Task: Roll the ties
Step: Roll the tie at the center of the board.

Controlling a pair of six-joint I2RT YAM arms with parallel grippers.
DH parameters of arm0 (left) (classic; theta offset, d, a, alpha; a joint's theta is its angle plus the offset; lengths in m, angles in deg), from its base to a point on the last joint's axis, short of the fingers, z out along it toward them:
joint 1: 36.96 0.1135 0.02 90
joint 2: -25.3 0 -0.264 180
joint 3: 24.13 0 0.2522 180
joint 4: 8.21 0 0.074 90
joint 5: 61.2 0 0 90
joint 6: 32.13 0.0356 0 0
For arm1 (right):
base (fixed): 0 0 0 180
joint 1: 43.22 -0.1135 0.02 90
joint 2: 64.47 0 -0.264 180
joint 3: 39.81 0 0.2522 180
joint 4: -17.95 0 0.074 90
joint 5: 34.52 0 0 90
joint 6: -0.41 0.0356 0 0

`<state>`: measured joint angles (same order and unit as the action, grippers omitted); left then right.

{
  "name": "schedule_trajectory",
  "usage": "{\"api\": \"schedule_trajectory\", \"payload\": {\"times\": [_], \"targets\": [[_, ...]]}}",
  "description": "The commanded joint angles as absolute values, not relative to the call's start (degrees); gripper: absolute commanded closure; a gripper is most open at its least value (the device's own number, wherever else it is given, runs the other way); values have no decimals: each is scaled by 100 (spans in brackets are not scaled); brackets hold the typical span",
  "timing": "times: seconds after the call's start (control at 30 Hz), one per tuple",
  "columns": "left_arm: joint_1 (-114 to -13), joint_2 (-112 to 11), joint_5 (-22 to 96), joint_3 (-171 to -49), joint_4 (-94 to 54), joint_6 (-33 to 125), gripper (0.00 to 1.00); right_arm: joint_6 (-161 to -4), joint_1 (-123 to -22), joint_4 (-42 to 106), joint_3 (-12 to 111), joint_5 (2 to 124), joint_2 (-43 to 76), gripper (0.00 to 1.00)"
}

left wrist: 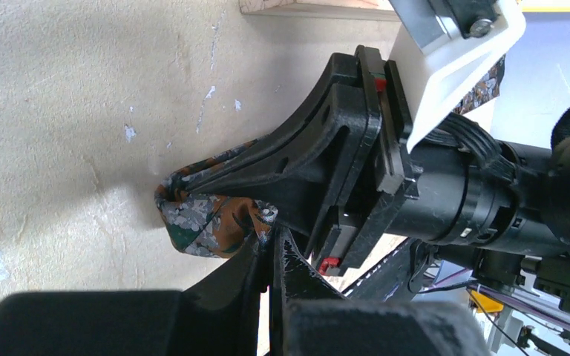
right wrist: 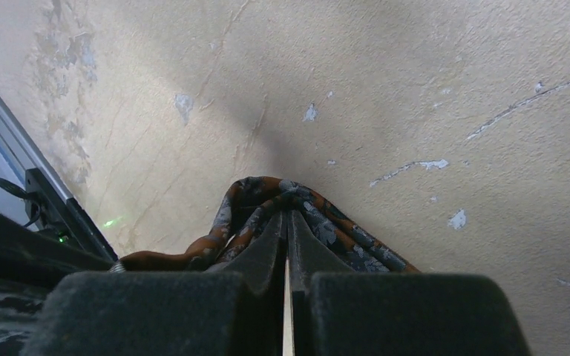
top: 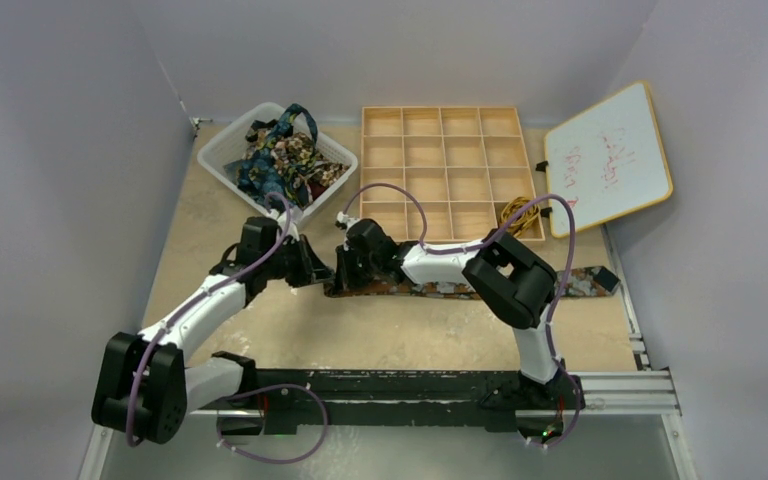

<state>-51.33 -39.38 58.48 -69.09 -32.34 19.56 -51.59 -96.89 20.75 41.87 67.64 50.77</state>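
both my arms reach in low and angle toward each other. my left gripper (top: 317, 268) and right gripper (top: 346, 268) meet at the left end of the dark brown necktie with orange-grey blotches (top: 438, 289), stretched across the beige tabletop (top: 380, 335). my right fingers pinch its folded end. my left fingers, narrowed to a slit, touch that fold; whether they catch cloth i cannot tell.

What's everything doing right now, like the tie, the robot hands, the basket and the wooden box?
brown tie: lying stretched out, left end folded up.
left gripper: shut on the brown tie's fold.
right gripper: shut on the same fold.
basket: holds a heap of unrolled ties.
wooden tray: yellow tie in one corner compartment; the rest look empty.
whiteboard: scribbled in red.
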Motion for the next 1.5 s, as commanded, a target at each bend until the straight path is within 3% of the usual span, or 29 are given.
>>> {"api": "schedule_trajectory", "payload": {"times": [0.0,0.57,1.1,1.27,1.4,1.47], "targets": [[-5197,-4077,5973,-7127,-2861,2040,100,-5047,-9634,2183,4047,6799,4754,100],[-5741,-4561,5706,-7135,-2371,2085,100,-4524,-8799,2097,2398,5565,2424,93],[-6640,-5986,4871,-7488,-1525,1155,100,-4588,-8699,2260,2109,5747,2030,92],[-6721,-6110,4718,-7503,-1551,1029,100,-4604,-8690,1966,2029,6356,2166,80],[-6735,-6182,4892,-7598,-1644,1069,85,-4371,-8682,1607,1914,6949,2386,72],[-6733,-5993,4908,-7619,-1798,1105,70,-4315,-8669,1506,1875,7045,2486,72]]}}
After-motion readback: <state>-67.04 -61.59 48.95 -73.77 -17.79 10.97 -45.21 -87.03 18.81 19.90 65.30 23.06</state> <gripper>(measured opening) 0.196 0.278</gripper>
